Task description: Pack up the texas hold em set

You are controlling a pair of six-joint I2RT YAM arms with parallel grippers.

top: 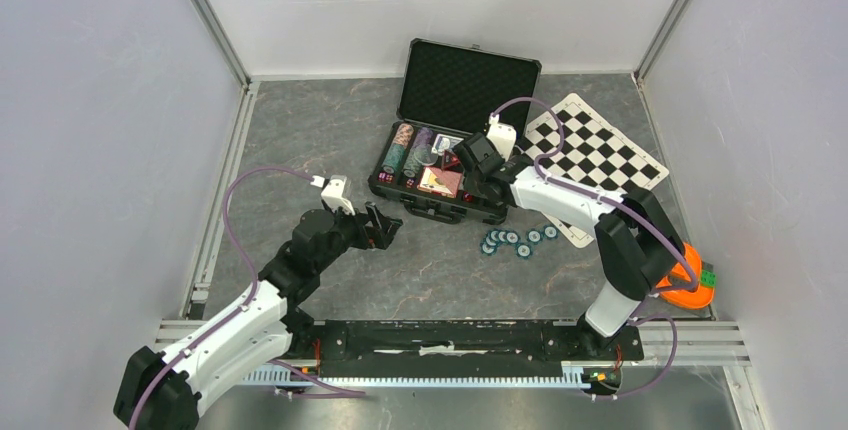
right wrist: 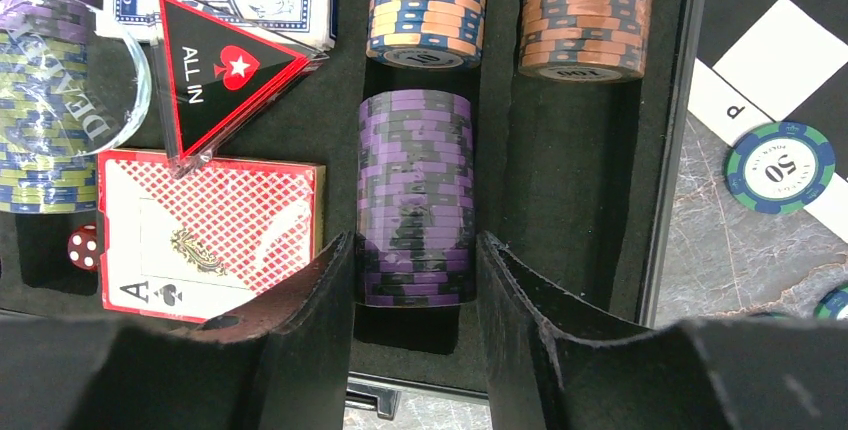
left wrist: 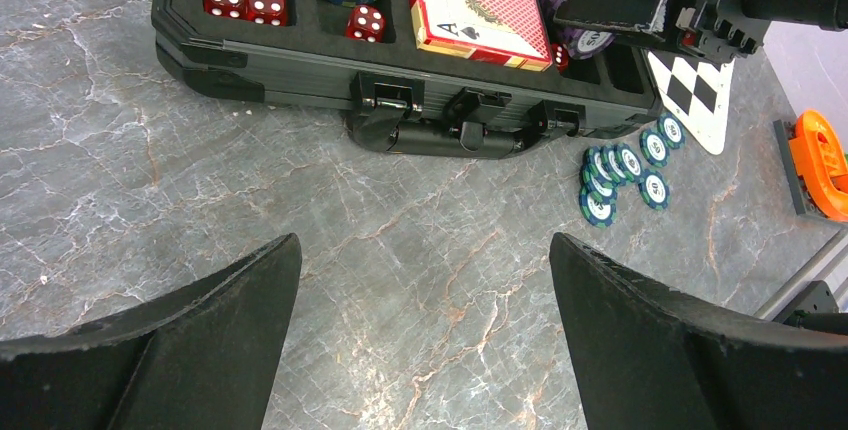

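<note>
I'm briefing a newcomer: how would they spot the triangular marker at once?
Find the open black case at the far middle of the table. Inside it, overlapping the red card deck, lies the marker: the only triangle, black with red edges, lettered ALL IN.

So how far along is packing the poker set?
Done: red deck, dice and several chip stacks sit in the open case. In hand: the right gripper straddles the purple stack in its slot; contact unclear. Still to do: loose teal chips on the table, lid to close. The left gripper hangs open, empty.
</note>
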